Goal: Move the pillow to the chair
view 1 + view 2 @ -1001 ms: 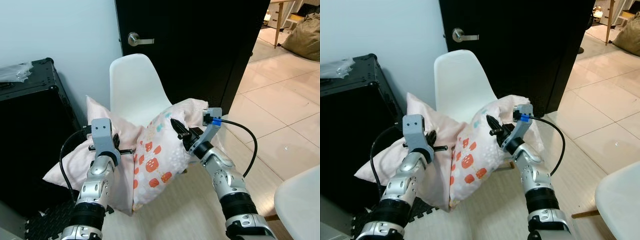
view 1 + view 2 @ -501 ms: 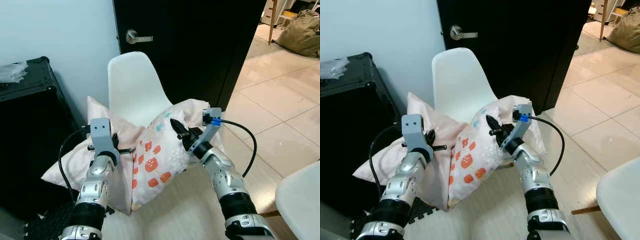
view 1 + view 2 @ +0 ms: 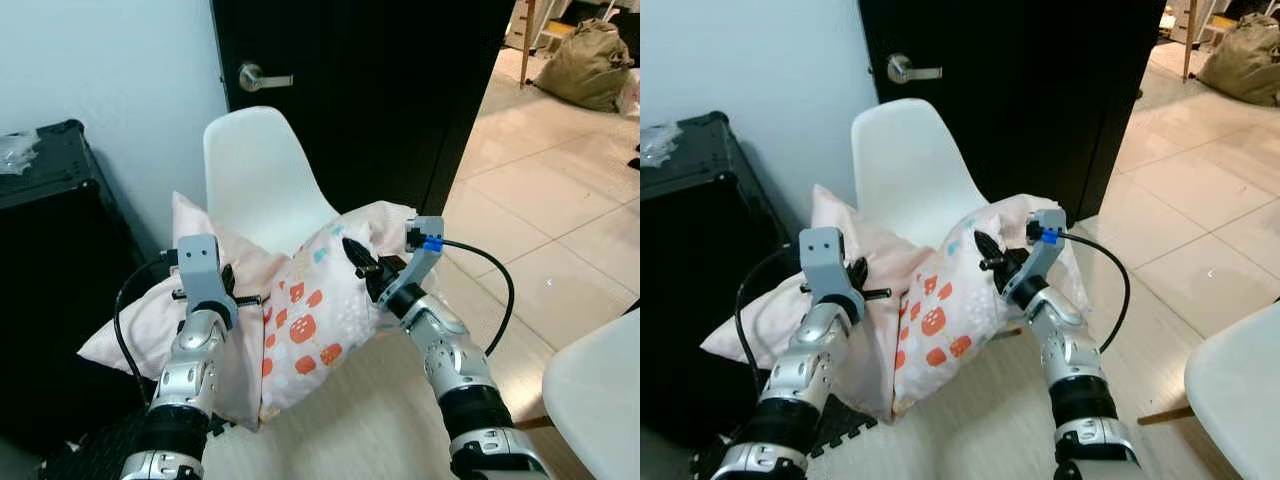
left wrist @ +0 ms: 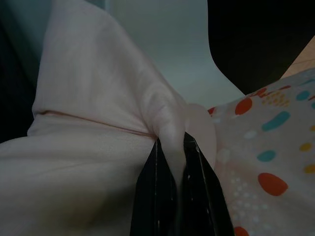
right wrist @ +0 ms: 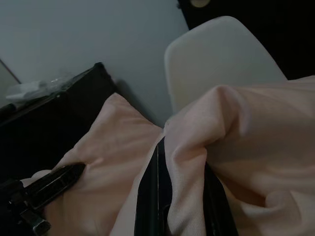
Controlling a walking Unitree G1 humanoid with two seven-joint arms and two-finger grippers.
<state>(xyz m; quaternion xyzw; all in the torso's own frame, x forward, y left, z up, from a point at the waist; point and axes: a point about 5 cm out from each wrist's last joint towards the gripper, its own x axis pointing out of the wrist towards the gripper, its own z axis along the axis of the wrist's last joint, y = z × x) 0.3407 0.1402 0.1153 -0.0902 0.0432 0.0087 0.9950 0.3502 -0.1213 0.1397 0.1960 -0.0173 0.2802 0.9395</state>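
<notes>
I hold a pale pink pillow (image 3: pixel 310 320) with red and teal spots in the air in front of a white shell chair (image 3: pixel 258 170). My left gripper (image 3: pixel 232 288) is shut on a fold of the plain pink side, seen close up as fabric pinched between the fingers (image 4: pixel 197 182). My right gripper (image 3: pixel 358 258) is shut on the pillow's upper right edge, cloth bunched over its fingers (image 5: pixel 152 196). The pillow hangs between both arms, its far corners over the chair's seat and hiding it.
A black door (image 3: pixel 400 90) with a metal lever handle (image 3: pixel 256 77) stands behind the chair. A black case (image 3: pixel 50 260) sits on the left. Another white chair's edge (image 3: pixel 600 400) is at the near right. Tiled floor opens to the right, with a sack (image 3: pixel 590 65) far back.
The whole view has shifted slightly, so the chair and door handle sit further left in the picture. Both grippers keep their hold on the pillow.
</notes>
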